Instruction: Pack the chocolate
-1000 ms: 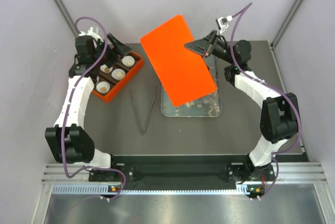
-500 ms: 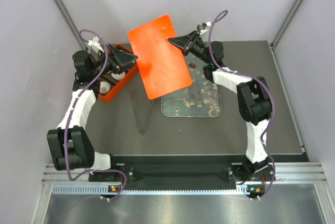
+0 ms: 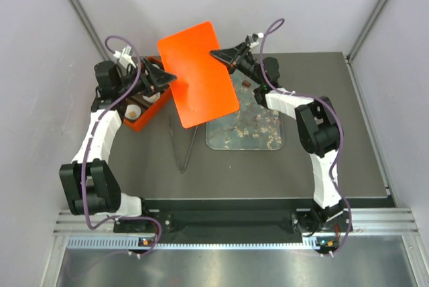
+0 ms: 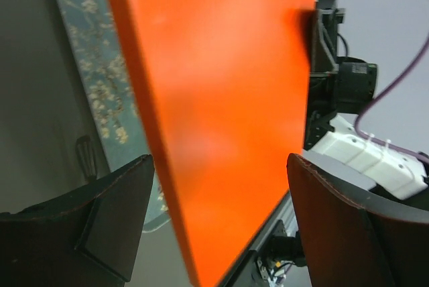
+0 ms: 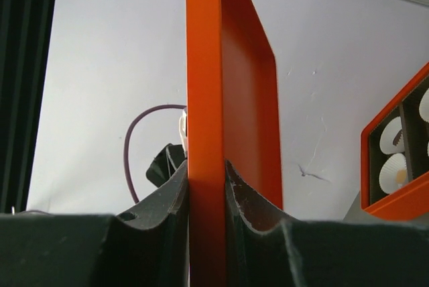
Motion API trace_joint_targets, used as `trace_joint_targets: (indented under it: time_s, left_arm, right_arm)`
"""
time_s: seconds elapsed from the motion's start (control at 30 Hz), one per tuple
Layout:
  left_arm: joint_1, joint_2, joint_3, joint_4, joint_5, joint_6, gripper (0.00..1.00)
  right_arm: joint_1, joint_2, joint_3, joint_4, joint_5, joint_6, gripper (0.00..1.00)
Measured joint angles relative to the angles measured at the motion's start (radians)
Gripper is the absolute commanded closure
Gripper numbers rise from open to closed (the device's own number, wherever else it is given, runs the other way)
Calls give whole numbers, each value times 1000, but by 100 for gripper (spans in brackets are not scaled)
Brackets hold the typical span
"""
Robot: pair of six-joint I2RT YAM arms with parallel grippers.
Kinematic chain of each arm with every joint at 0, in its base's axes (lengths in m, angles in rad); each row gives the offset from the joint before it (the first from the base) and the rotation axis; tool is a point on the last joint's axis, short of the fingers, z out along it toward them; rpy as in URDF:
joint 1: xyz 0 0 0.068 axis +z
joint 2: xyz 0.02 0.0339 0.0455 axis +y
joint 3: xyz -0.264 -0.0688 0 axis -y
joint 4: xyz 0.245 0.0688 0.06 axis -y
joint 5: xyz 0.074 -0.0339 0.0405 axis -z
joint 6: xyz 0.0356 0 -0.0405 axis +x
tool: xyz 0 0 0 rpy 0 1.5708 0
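My right gripper [image 3: 223,55] is shut on the edge of a flat orange lid [image 3: 198,72] and holds it tilted in the air over the table's back. In the right wrist view its fingers [image 5: 241,200] pinch the lid's rim [image 5: 204,99]. My left gripper [image 3: 163,79] is open at the lid's left edge; its fingers [image 4: 100,220] stand wide apart with the lid [image 4: 221,86] between them. The orange box [image 3: 142,107] with white paper cups [image 5: 395,166] is mostly hidden under the left gripper. One small brown chocolate [image 3: 247,84] lies at the glassy tray's back.
The glassy tray with blossom print [image 3: 268,141] lies in the middle and also shows in the left wrist view [image 4: 80,52]. Metal tongs [image 3: 184,146] lie left of it. Walls close in the back and both sides.
My right gripper has carried the lid left and back, from over the tray to beside the box. My left gripper has moved only a little sideways, at about the same height.
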Motion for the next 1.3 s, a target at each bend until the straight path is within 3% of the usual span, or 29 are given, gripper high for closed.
trace_joint_targets:
  time_s: [0.17, 0.3, 0.43, 0.47, 0.63, 0.8, 1.13, 1.23, 1.27, 1.3]
  left_arm:
    - [0, 0, -5, -97, -54, 64, 15]
    - [0, 18, -65, 72, 2, -39, 21]
    - [0, 74, -112, 270, 50, -175, 50]
    - [0, 90, -113, 303, 60, -201, 62]
    - [9, 152, -102, 392, 134, -257, 80]
    - [8, 237, -16, 324, 174, -220, 92]
    - [6, 403, 301, -59, 220, 4, 100]
    - [5, 443, 388, -159, 227, 61, 98]
    - [5, 457, 415, -194, 229, 79, 88]
    - [4, 470, 435, -220, 227, 101, 82]
  right_arm:
    - [-1, 21, 16, 6, -1, 26, 100]
    - [2, 22, 36, 17, -1, 34, 100]
    - [6, 42, 79, 28, -14, 32, 95]
    - [6, 43, 79, 26, -25, 26, 91]
    - [-8, 43, 76, -54, -86, -48, 77]
    - [-34, 43, 52, -130, -209, -169, 66]
    - [-60, 43, 22, -298, -380, -357, 63]
    - [-63, 42, -10, -311, -399, -378, 74]
    - [-64, 42, -21, -314, -400, -379, 84]
    - [-64, 42, -30, -315, -399, -377, 88]
